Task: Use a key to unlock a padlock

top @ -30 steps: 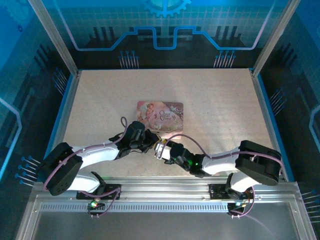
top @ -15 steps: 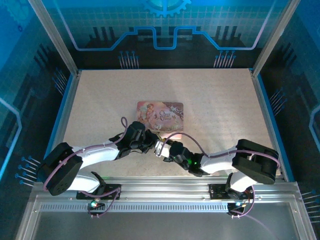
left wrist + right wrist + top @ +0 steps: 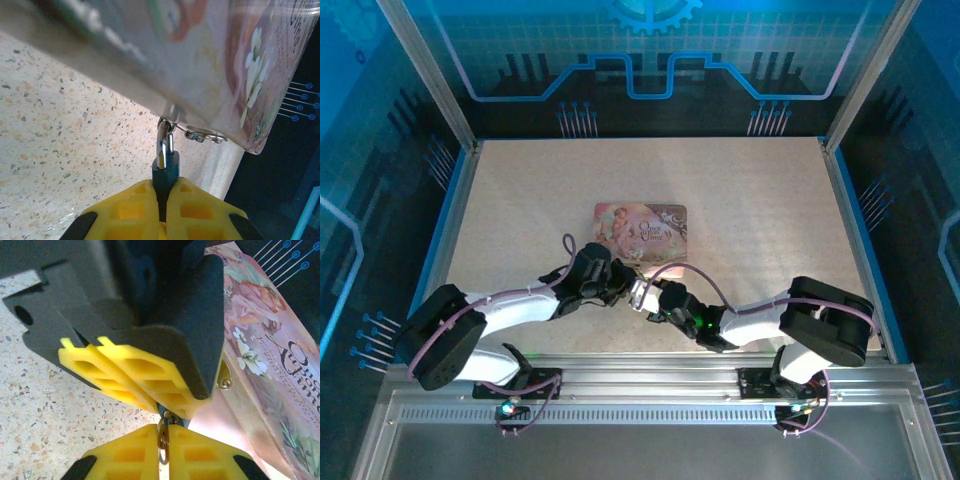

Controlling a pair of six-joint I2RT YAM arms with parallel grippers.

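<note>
In the left wrist view, my left gripper (image 3: pixel 162 189) is shut on the small padlock (image 3: pixel 165 171). The padlock's body looks dark here. Its silvery shackle (image 3: pixel 165 142) hangs through the hasp of the pink tin (image 3: pixel 200 60). In the right wrist view, my right gripper (image 3: pixel 164 434) is shut on the key (image 3: pixel 163 439) and its ring. The key points up into the bottom of the padlock (image 3: pixel 181 421), which sits between the left gripper's yellow fingers (image 3: pixel 145 385). From above, the left gripper (image 3: pixel 619 290) and the right gripper (image 3: pixel 639 297) meet tip to tip just in front of the tin (image 3: pixel 640 231).
The pink picture-printed tin lies flat at the middle of the speckled table (image 3: pixel 760 210). Blue-lit walls and metal posts (image 3: pixel 424 70) ring the table. Both arms stretch low across the near edge. Bare tabletop lies behind and to both sides of the tin.
The right gripper's jaws have closed onto the key. The right arm has edged left towards the left gripper. The left gripper has kept its grip on the padlock.
</note>
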